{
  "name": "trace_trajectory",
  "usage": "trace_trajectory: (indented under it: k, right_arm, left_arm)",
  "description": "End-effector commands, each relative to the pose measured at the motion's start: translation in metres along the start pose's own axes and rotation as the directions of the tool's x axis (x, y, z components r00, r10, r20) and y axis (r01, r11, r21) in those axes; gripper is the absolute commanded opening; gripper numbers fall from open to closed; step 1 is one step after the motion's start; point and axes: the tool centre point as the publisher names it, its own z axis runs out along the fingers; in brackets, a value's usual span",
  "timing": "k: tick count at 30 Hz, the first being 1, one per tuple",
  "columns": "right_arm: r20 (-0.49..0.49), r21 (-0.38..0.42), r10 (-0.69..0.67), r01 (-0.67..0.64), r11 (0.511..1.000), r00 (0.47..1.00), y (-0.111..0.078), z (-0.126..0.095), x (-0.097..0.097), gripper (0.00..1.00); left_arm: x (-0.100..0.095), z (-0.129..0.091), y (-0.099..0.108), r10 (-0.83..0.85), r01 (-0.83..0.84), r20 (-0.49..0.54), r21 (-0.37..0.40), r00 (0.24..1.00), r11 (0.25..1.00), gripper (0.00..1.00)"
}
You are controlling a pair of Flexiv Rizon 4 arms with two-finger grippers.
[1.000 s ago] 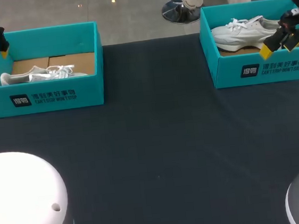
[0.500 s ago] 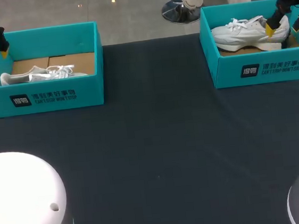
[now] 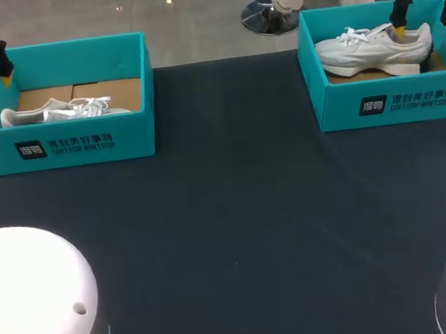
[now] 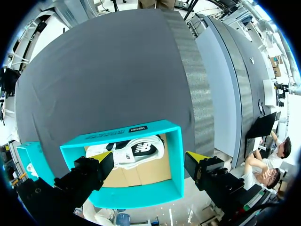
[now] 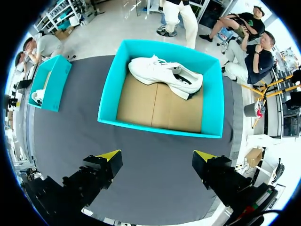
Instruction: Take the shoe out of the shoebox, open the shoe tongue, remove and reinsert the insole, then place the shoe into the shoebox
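On the dark table (image 3: 236, 213), the right shoebox (image 3: 392, 105) sits far right with the white shoe (image 3: 366, 50) inside, near its far wall. The right pincer (image 5: 157, 157) hangs above it, fingers (image 5: 110, 155) wide apart, holding nothing. Coming down, a finger could bump the shoebox wall or catch only the laces (image 3: 350, 35). The left pincer (image 4: 148, 160), also apart, hangs above the left shoebox (image 3: 64, 140).
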Motion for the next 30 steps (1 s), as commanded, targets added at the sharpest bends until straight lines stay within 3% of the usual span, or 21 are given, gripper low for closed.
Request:
trace_trajectory:
  k: [1, 20, 30]
  right_arm:
    - [0.005, 0.068, 0.001, -0.001, 0.998, 1.000, 0.005, -0.001, 0.001, 1.00]
    - [0.005, 0.068, 0.001, -0.001, 0.998, 1.000, 0.005, -0.001, 0.001, 1.00]
    - [0.031, 0.022, 0.284, -0.285, 0.958, 0.958, 0.057, 0.034, -0.036, 1.00]
  left_arm:
    - [0.000, -0.001, -0.001, 0.000, 0.000, -0.002, -0.002, 1.000, 1.000, 1.00]
    - [0.000, -0.001, -0.001, 0.000, 0.000, -0.002, -0.002, 1.000, 1.000, 1.00]
    - [0.000, -0.001, -0.001, 0.000, 0.000, -0.002, -0.002, 1.000, 1.000, 1.00]
